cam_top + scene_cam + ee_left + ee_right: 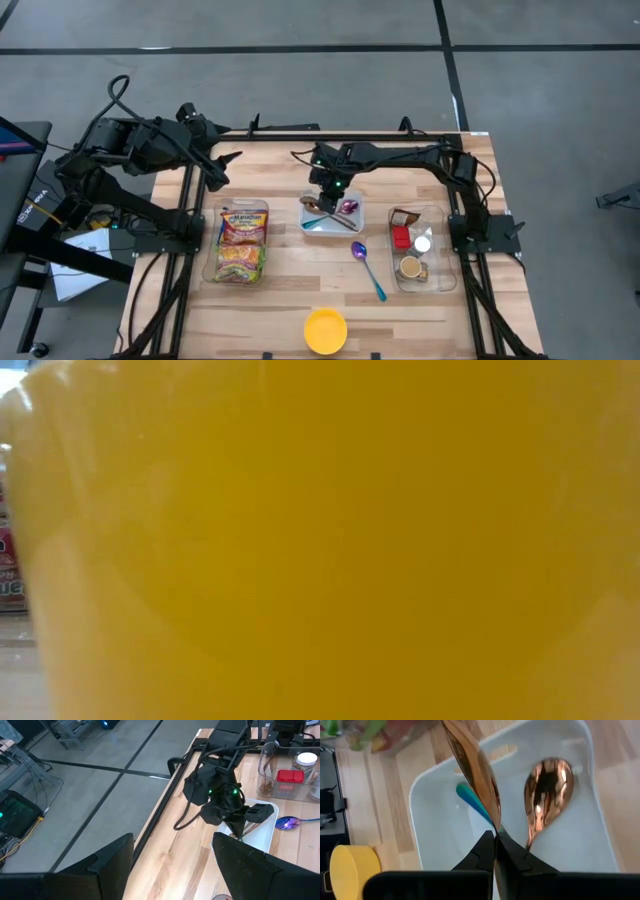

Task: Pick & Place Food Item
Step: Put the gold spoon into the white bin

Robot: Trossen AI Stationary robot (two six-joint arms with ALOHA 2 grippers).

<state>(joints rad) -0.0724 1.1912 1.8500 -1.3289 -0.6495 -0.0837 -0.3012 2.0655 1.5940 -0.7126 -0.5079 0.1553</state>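
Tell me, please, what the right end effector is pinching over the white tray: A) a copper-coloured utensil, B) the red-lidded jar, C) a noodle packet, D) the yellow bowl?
A: the right wrist view shows the right end effector shut on a thin copper-coloured utensil above the white tray.

We see a grey concrete floor [300, 25] crossed by dark lines [445, 40], surrounding the wooden table [290, 290].

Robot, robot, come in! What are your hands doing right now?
Right gripper shut on copper utensil, over white tray. Left gripper open, waiting at table's back left corner. Second copper spoon lies in tray.
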